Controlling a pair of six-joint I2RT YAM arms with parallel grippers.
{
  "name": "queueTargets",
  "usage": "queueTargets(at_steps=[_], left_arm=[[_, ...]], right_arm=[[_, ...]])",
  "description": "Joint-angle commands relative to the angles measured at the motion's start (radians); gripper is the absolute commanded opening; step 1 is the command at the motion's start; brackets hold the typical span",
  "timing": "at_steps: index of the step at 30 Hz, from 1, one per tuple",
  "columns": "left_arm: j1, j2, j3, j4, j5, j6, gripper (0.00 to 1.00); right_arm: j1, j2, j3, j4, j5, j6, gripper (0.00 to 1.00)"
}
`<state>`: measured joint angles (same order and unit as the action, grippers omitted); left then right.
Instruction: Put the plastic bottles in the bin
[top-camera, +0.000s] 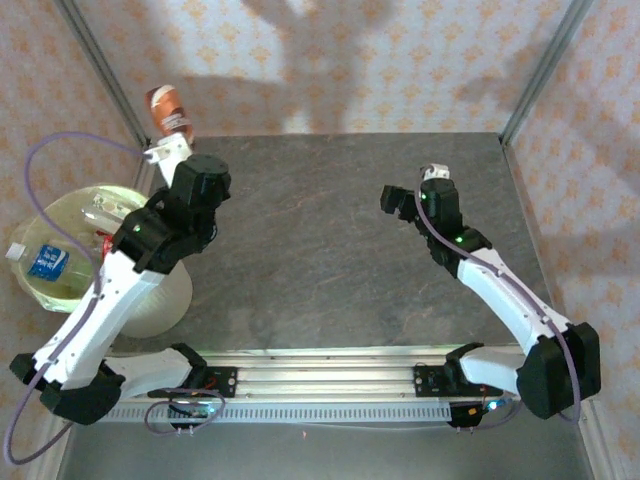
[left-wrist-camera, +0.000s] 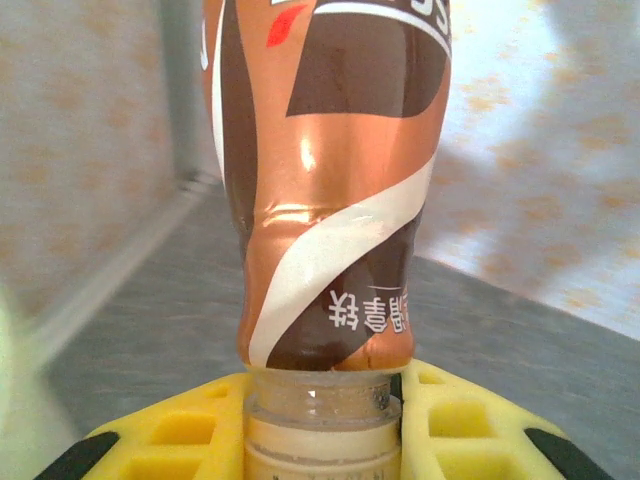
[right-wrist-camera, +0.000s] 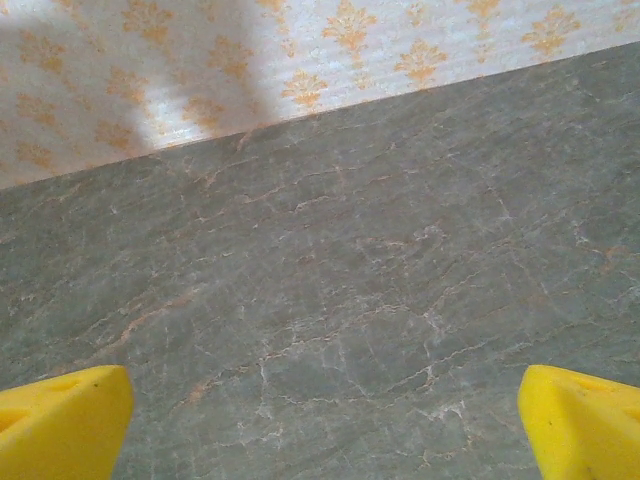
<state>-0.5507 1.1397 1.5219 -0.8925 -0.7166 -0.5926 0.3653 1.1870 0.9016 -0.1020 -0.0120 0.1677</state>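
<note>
1. The left claw (top-camera: 165, 150) is clamped on a plastic bottle (top-camera: 168, 108) with a copper-brown label, holding it over the far left corner of the tabletop (top-camera: 320, 260).
2. In the left wrist view, the yellow fingers (left-wrist-camera: 170, 440) of the left claw (left-wrist-camera: 325, 425) press on either side of the clear neck, just below the label. The body of the bottle (left-wrist-camera: 330, 200) extends away from the claw, and its label is creased near the shoulder.
3. The bin (top-camera: 160, 300) sits at the left edge of the tabletop, beside the left arm and nearer than the held bottle. I cannot tell whether it stands on the tabletop or just off it.
4. A clear bottle with a blue label (top-camera: 45, 260) lies at the bin's left side, with its white cap pointing outward over the rim. Another clear item (top-camera: 100, 212) lies deeper in the bin, too blurred to name.
5. The right claw (top-camera: 398, 203) hangs over the right half of the tabletop, well away from the bin.
6. In the right wrist view, the right claw (right-wrist-camera: 320, 440) has its yellow fingertips (right-wrist-camera: 60, 420) spread wide apart. Only bare grey tabletop (right-wrist-camera: 330, 300) shows between them.
</note>
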Motion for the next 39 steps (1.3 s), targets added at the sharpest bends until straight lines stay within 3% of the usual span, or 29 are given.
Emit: queueTargets(at_steps=[1, 6, 12, 22, 24, 29, 32, 39], left_arm=[[0.034, -0.027, 0.037, -0.324, -0.237, -0.119, 0.33], [0.207, -0.137, 0.006, -0.506, -0.216, -0.2, 0.33], [0.323, -0.247, -0.104, -0.465, -0.154, -0.147, 0.33], [0.357, -0.325, -0.192, -0.562, -0.079, -0.232, 0.37], [0.357, -0.341, -0.218, -0.58, -0.069, -0.27, 0.42], [0.357, -0.345, -0.215, -0.599, -0.061, -0.297, 0.72], [0.357, -0.349, -0.17, -0.594, -0.032, -0.288, 0.84], [0.357, -0.432, -0.075, -0.44, 0.096, -0.18, 0.94]], right_arm=[[-0.007, 0.031, 0.058, 0.049, -0.031, 0.007, 0.99], [-0.006, 0.055, 0.073, 0.059, -0.052, 0.014, 0.99], [-0.007, 0.069, 0.086, 0.06, -0.068, 0.027, 0.99], [-0.006, 0.08, 0.102, 0.058, -0.079, 0.039, 0.99], [-0.006, 0.092, 0.111, 0.058, -0.09, 0.05, 0.99], [-0.007, 0.117, 0.131, 0.062, -0.113, 0.068, 0.99], [-0.006, 0.123, 0.137, 0.06, -0.112, 0.071, 0.99], [-0.006, 0.127, 0.126, 0.071, -0.093, 0.094, 0.99]])
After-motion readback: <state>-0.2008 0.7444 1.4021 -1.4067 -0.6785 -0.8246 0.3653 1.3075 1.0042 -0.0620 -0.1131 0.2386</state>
